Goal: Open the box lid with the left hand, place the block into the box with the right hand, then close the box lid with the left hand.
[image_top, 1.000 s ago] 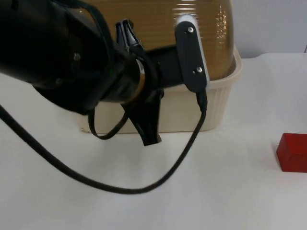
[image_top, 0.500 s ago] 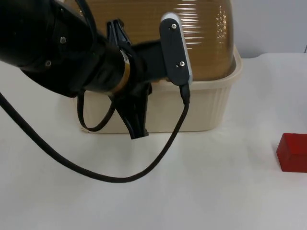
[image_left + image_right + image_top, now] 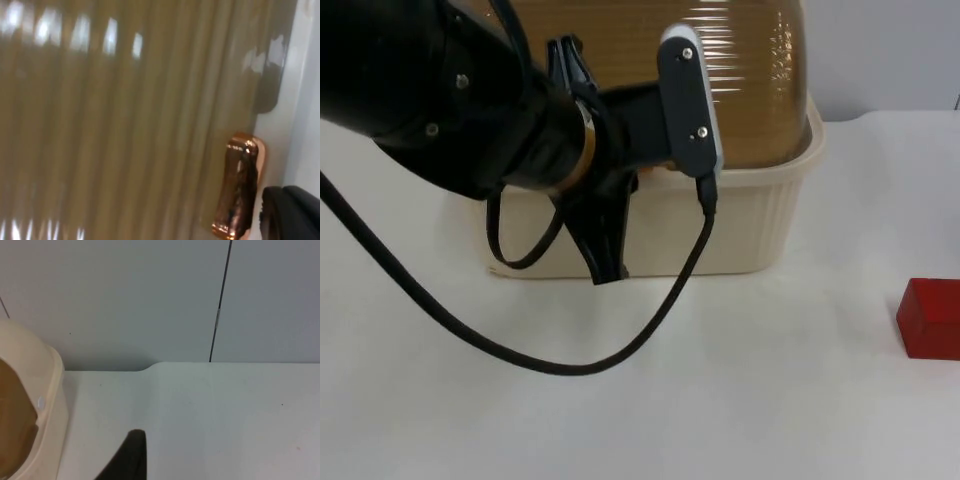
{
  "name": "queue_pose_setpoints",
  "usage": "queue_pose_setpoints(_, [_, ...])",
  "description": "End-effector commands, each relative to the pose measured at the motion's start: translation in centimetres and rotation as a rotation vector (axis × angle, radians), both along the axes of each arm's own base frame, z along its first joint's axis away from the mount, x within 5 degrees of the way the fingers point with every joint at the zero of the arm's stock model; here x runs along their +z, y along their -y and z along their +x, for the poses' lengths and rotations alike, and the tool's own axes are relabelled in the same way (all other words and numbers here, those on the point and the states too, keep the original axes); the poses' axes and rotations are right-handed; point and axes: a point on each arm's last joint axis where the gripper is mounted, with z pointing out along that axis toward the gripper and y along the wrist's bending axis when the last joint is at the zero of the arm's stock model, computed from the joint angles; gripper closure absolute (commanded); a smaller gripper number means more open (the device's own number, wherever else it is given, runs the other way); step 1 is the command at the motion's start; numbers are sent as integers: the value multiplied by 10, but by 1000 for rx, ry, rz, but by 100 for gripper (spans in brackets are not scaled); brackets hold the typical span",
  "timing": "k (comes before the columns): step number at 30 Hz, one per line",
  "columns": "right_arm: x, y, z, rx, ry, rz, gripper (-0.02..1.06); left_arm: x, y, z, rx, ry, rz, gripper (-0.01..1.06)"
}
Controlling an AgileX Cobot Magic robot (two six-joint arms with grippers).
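**Left gripper at the box front, lid down, block waiting at the right edge**

While the left arm reaches across the white worktop from its left side, the left gripper sits at the front of the cream box, one black finger pointing down over the ribbed front wall and another rising against the lid; how wide they stand cannot be told. Its amber ribbed lid lies shut on the box. From the left wrist, the lid's ribs are close up, with a shiny copper-coloured handle just beside a black fingertip. Well apart from the box, a red block rests at the worktop's right edge. Beyond the box's right end, the right arm waits above bare worktop near the grey partition wall; its dark fingertip reveals nothing of its opening.
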Motion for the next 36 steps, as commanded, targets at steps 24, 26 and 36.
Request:
queue_pose_setpoints(24, [3,-1,0,6,18,-6,-1,15,-6,6,99,91,5,105])
queue_pose_setpoints(26, [3,-1,0,6,18,-6,-1,15,-6,6,104,89,0,105])
queue_pose_setpoints(36, [3,-1,0,6,18,-4,-1,22,-3,11,109,108,-20,105])
